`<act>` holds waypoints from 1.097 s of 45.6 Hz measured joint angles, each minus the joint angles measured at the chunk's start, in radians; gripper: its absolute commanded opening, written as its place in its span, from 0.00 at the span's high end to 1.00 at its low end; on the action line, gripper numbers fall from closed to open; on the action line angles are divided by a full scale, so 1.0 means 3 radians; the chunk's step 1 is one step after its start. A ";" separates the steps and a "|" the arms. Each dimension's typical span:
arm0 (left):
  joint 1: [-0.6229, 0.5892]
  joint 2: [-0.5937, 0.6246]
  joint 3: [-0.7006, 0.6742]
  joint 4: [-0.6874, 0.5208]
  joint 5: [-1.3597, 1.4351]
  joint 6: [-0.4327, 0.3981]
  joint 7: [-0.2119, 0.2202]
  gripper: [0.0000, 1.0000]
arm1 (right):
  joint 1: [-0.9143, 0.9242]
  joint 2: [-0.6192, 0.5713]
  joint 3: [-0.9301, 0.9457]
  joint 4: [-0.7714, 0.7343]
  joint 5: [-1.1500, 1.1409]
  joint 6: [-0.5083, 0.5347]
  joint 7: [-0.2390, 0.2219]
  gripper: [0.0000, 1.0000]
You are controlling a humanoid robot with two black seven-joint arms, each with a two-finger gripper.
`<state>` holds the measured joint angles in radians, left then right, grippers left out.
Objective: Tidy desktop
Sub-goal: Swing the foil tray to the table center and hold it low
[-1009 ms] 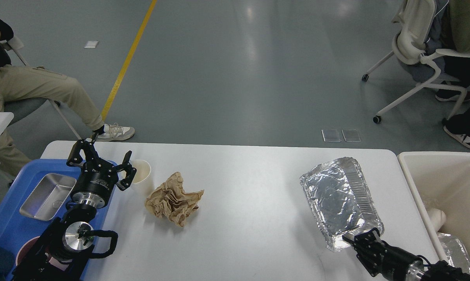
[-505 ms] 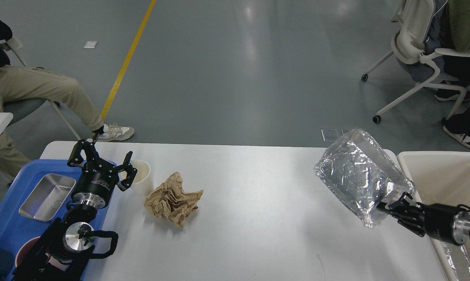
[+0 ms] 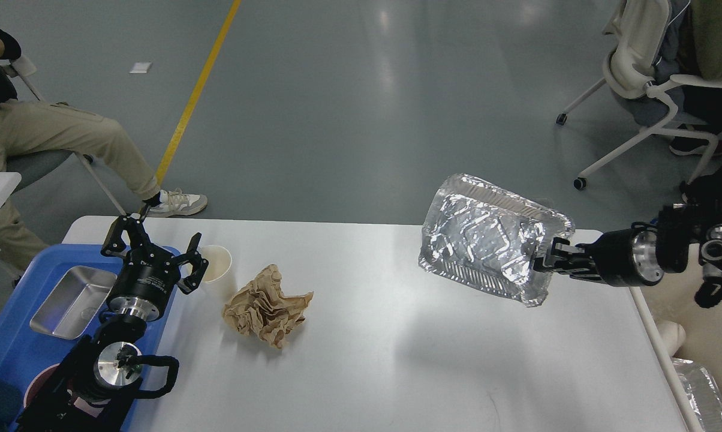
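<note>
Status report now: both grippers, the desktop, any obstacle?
Right gripper shut on foil tray, lifted. Left gripper open, empty. Desktop: crumpled paper, paper cup remain.

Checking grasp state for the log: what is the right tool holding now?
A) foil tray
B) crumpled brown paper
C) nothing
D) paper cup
A: the right tool grips the foil tray by its edge, lifted above the desktop; the brown paper and cup sit untouched near the open left tool.
</note>
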<state>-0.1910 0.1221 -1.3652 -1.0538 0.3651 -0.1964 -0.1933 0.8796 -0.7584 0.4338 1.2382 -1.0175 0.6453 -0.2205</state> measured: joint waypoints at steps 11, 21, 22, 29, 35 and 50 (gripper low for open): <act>0.0008 0.0028 0.0000 0.0000 0.0020 0.0000 -0.0003 0.03 | 0.0231 0.0392 -0.0052 -0.0018 0.0178 0.0279 -0.0536 1.00; 0.0027 0.0050 -0.0002 0.0000 0.0030 0.0000 -0.0026 0.03 | 0.0312 0.0580 -0.0054 -0.0081 0.0401 0.0443 -0.0817 1.00; 0.0033 0.0053 -0.0003 0.0000 0.0030 0.0000 -0.0027 0.03 | 0.0312 0.0593 -0.0054 -0.0100 0.0454 0.0475 -0.0867 1.00; 0.0056 0.0075 -0.0005 -0.0008 0.0034 0.0000 -0.0030 0.03 | 0.0307 0.0715 -0.0053 -0.0226 0.0883 0.0613 -0.1272 1.00; 0.0066 0.0106 -0.0009 -0.0014 0.0035 0.0000 -0.0042 0.03 | 0.0305 0.0740 -0.0029 -0.0239 0.1014 0.0643 -0.1378 1.00; 0.0088 0.0146 -0.0065 -0.0020 0.0035 -0.0003 -0.0062 0.03 | 0.0341 0.0867 -0.0006 -0.0401 0.1271 0.1041 -0.1858 1.00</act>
<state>-0.1646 0.1658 -1.3848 -1.0598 0.3757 -0.1972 -0.2120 0.9818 -0.4984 0.4319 1.1178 -0.6362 0.9577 -0.7779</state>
